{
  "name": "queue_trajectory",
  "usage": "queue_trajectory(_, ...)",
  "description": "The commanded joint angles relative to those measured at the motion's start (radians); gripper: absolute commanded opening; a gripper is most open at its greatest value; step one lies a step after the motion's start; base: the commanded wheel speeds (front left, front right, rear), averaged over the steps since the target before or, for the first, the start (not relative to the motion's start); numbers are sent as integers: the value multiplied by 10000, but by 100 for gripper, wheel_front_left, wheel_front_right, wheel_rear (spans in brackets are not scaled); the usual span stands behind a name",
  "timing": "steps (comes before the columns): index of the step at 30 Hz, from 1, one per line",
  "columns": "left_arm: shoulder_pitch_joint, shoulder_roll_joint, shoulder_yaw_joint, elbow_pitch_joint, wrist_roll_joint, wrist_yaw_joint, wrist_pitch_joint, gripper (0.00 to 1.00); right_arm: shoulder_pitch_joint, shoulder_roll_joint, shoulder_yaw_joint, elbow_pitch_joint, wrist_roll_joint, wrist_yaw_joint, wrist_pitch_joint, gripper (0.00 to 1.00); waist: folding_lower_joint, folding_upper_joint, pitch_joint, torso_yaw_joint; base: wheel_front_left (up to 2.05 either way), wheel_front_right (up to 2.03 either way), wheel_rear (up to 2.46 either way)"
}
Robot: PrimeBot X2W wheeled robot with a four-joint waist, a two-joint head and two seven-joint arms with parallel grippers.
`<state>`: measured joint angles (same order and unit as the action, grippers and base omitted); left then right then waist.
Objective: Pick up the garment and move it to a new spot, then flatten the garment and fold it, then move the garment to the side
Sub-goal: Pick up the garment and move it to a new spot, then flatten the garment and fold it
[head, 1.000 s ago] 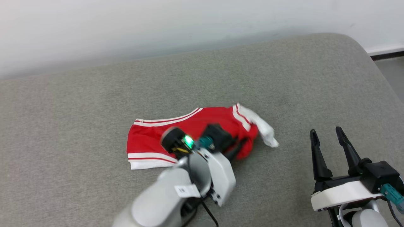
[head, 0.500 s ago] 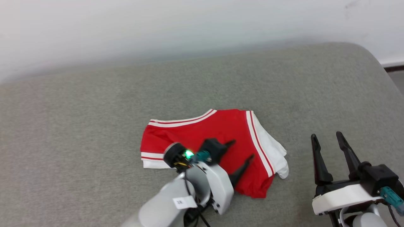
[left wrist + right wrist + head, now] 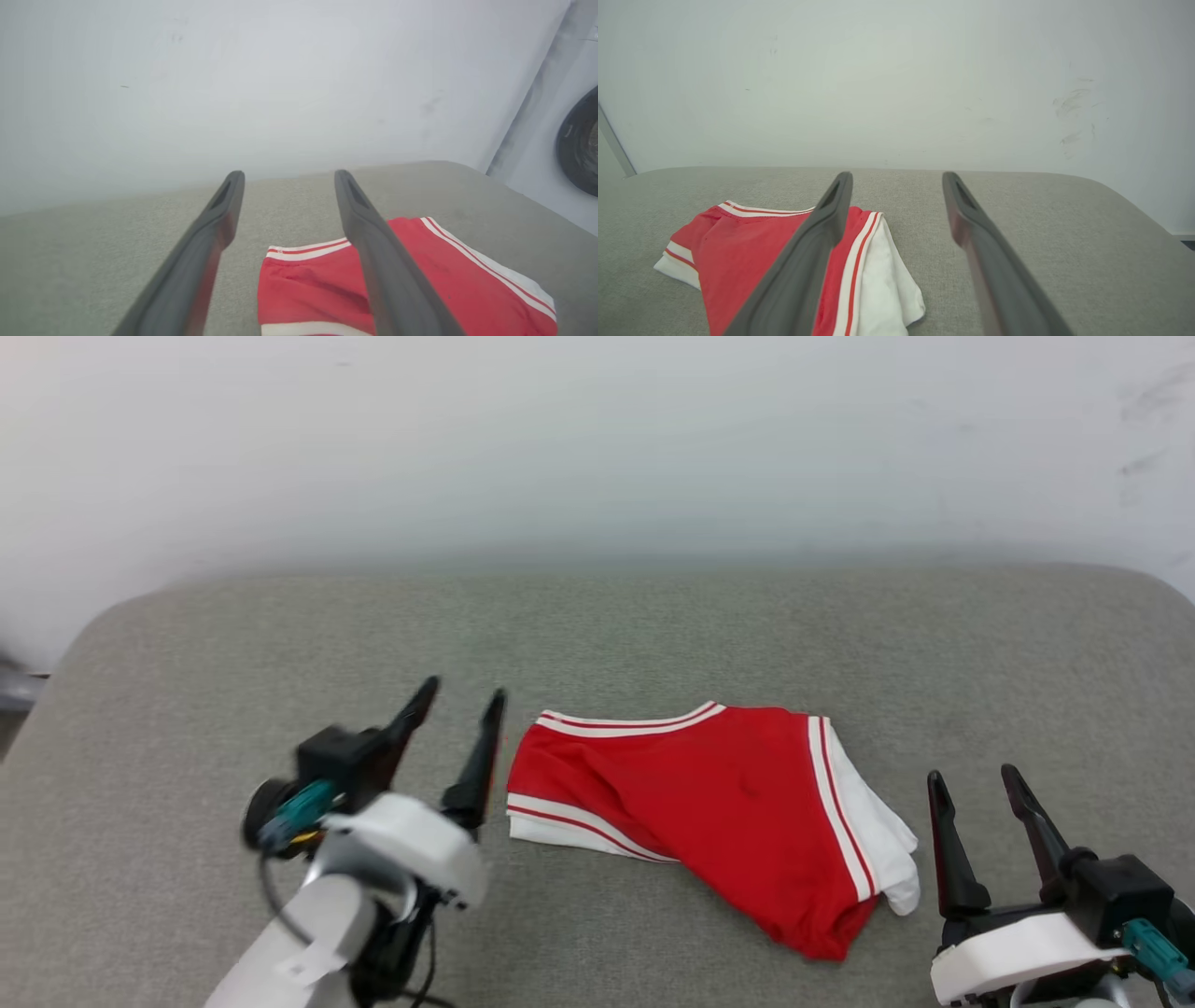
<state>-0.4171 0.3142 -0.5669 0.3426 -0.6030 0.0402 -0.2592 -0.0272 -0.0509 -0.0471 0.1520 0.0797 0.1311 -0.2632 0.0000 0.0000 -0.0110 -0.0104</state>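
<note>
We see the folded red shirt (image 3: 738,803) lying midway between the table's (image 3: 653,616) side edges, between our left gripper (image 3: 464,689) and right gripper (image 3: 971,773), both spread apart, empty.

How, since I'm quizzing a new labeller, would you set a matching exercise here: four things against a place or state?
Things:
1. left hand
2. right hand
3. shirt
4. cushion

States:
A. grey, bearing the shirt
B. open, right of the shirt
C. red and white, lying ungripped
D. open, left of the shirt

Pairs: 1-D, 2-B, 3-C, 4-A.
</note>
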Motion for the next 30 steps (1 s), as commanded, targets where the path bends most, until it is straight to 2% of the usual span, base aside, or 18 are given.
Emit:
queue_trajectory(1, 475, 116, 334, -403, -4, 136, -68, 100, 154, 13, 0, -50, 37, -7, -23, 100, 0, 0, -107, 200, 0, 0, 0)
queue_trajectory(6, 2238, 127, 1626, -1874, 382, 336, -58, 100, 315, 9, 62, -81, 38, -7, -23, 100, 0, 0, -124, 362, 0, 0, 0)
queue_trajectory(10, 3326, -188, 1986, -2340, 968, 100, -61, 100, 364, 13, 157, -58, 79, -7, -24, 100, 0, 0, -114, 434, 0, 0, 0)
queue_trajectory(13, 3851, -665, 2366, -2514, 1162, 24, -62, 100, 387, 13, 202, -56, 77, -7, -24, 100, 0, 0, -104, 441, 0, 0, 0)
queue_trajectory(19, 4256, -1383, 3047, -2676, 1730, -349, -63, 100, 313, 13, 215, -112, 132, -7, -24, 100, 0, 0, -88, 451, 0, 0, 0)
queue_trajectory(30, 4285, -1896, 3695, -2449, 2271, -984, -64, 100, 340, 13, 275, -199, 122, -7, -24, 100, 0, 0, -14, 330, 0, 0, 0)
